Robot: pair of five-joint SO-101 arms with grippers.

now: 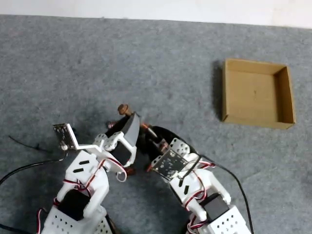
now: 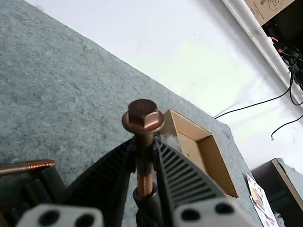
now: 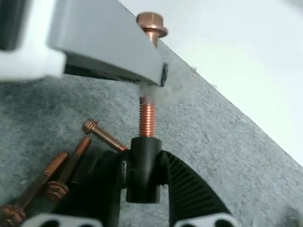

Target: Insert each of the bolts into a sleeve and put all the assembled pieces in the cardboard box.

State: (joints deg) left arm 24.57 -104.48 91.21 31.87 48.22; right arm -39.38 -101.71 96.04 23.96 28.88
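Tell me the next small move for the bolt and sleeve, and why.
Probably ease the left gripper toward the right gripper, along the bolt's axis. The bolt has its tip just in the mouth of the sleeve, lined up, but bare thread shows between the two grippers, so it likely isn't seated.

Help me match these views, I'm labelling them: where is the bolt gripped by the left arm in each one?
High view: bolt near centre, head poking past the left gripper.
Left wrist view: bolt clamped between that gripper's fingers, cardboard box behind.
Right wrist view: threaded end meeting the black sleeve.
Shared: grey mat edge against white floor.
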